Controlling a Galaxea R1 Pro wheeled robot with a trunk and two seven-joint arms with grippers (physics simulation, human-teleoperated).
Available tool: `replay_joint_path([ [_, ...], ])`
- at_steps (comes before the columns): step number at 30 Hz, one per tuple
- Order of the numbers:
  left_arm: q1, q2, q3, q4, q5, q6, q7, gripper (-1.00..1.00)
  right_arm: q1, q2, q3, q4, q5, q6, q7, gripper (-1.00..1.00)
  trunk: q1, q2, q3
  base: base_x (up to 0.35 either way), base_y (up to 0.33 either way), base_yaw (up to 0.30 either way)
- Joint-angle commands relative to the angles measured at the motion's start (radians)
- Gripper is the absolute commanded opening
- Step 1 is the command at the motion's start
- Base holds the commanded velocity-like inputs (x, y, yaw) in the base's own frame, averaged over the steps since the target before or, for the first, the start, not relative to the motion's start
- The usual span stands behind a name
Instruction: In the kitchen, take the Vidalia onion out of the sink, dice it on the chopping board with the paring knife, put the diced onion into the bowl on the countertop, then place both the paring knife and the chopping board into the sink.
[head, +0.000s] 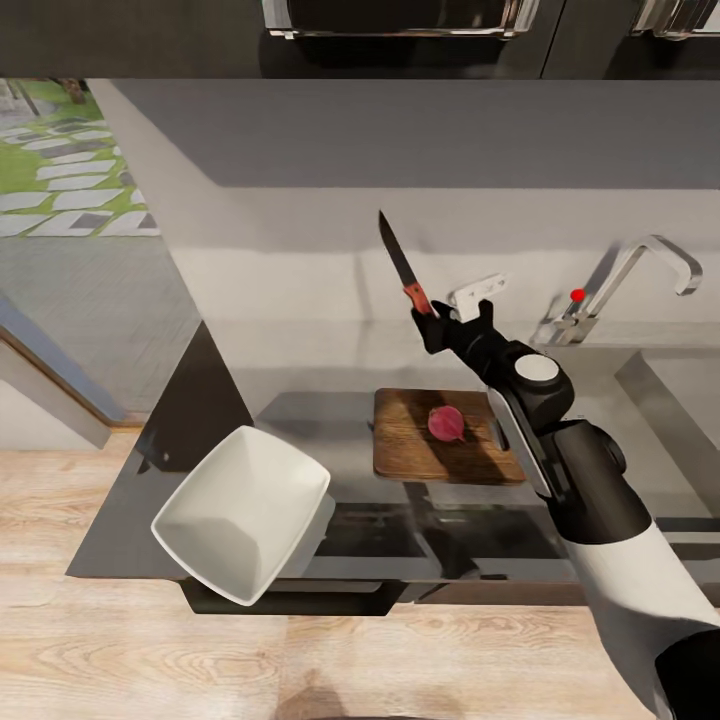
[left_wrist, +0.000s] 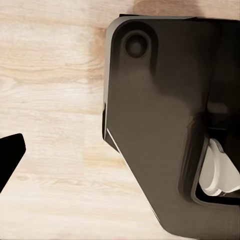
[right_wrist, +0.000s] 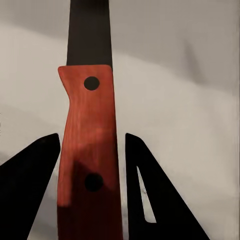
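My right gripper (head: 432, 318) is shut on the reddish-brown handle of the paring knife (head: 400, 262) and holds it above the back edge of the chopping board (head: 410, 455), dark blade pointing up and away. In the right wrist view both fingers (right_wrist: 35, 170) flank the knife handle (right_wrist: 90, 150). A reddish-purple onion (head: 446, 423) lies whole on the board. The white bowl (head: 245, 510) sits at the front left of the countertop (head: 310, 420), overhanging its edge. The sink (head: 680, 400) and its tap (head: 640, 262) are to the right. One left finger (left_wrist: 10, 155) shows far off to the side.
A white fitting (head: 478, 292) sits on the knife hand. Dark upper cabinets (head: 400, 30) hang overhead. The counter ends at the left beside a glass opening onto a garden (head: 60, 160). The left wrist view looks down on the wooden floor (left_wrist: 55, 100) and my dark base (left_wrist: 160, 125).
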Motion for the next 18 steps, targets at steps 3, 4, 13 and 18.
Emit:
replay_joint_path([
  [3, 0.000, 0.000, 0.001, 0.003, 0.005, -0.001, -0.002, 1.00, 0.045, -0.017, 0.001, -0.001, -0.008, -0.060, -0.004, -1.00, 0.001, -0.002, -0.001, 0.000, 0.000, 0.000],
  [4, 0.000, 0.000, 0.002, 0.007, 0.005, -0.001, -0.002, 1.00, 0.067, -0.023, 0.001, -0.001, -0.008, -0.096, -0.005, -1.00, 0.001, -0.002, -0.001, 0.000, 0.000, 0.000],
  [13, 0.000, 0.000, 0.002, 0.019, 0.006, -0.001, -0.002, 1.00, 0.103, -0.025, -0.064, -0.001, -0.005, -0.096, -0.005, -1.00, 0.001, -0.002, -0.001, 0.000, 0.000, 0.000],
  [18, 0.000, -0.001, 0.002, 0.019, 0.006, -0.001, -0.002, 1.00, 0.096, -0.015, -0.237, -0.001, -0.001, 0.055, -0.043, -1.00, 0.001, -0.002, -0.001, 0.000, 0.000, 0.000],
])
